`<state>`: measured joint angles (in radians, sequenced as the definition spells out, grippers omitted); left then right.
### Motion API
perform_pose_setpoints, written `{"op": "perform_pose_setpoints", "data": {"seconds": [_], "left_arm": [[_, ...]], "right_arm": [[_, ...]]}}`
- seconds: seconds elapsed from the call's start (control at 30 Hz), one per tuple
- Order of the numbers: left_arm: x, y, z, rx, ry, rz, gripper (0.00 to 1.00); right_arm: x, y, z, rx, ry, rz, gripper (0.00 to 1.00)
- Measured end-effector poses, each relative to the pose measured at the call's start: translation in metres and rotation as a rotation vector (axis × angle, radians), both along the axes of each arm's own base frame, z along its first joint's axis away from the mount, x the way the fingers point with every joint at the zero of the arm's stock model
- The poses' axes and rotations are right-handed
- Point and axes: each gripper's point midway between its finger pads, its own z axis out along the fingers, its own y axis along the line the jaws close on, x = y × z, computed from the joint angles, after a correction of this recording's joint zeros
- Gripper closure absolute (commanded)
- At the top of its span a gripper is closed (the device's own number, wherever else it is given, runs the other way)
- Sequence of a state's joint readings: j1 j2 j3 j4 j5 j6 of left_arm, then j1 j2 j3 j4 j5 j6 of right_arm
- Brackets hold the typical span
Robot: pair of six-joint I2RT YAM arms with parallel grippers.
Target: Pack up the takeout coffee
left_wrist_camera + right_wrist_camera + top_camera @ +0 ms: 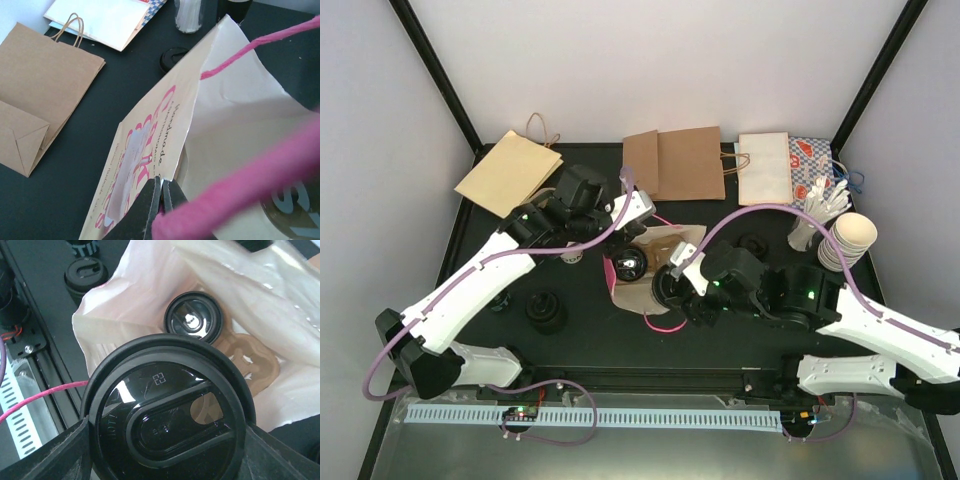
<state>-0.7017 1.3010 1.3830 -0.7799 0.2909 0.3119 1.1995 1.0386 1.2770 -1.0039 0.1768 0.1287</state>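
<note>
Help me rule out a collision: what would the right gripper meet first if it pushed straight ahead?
The right gripper, holding a lidded cup, points into the open bag; first in line looks to be the other black lid lying inside, though depth is unclear.

Pink-lettered cream bag (145, 145), black-lidded cup (167, 430)

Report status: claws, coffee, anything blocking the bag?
Left claw shut on the paper bag rim, holding it open. Right claw grips the lidded takeout coffee at the bag mouth. A second black lid sits deeper inside; may crowd it.
</note>
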Motion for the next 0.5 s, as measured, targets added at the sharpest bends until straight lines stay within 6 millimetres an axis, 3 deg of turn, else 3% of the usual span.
{"op": "perform_pose_setpoints", "data": {"seconds": [0.17, 0.5], "left_arm": [[-0.009, -0.001, 0.003, -0.016, -0.008, -0.012, 0.98], [-0.028, -0.002, -0.003, -0.016, 0.000, -0.046, 0.98]], "right_arm": [[-0.009, 0.000, -0.011, -0.020, 0.008, 0.026, 0.42], [0.005, -0.010, 0.004, 0.022, -0.078, -0.050, 0.44]]}}
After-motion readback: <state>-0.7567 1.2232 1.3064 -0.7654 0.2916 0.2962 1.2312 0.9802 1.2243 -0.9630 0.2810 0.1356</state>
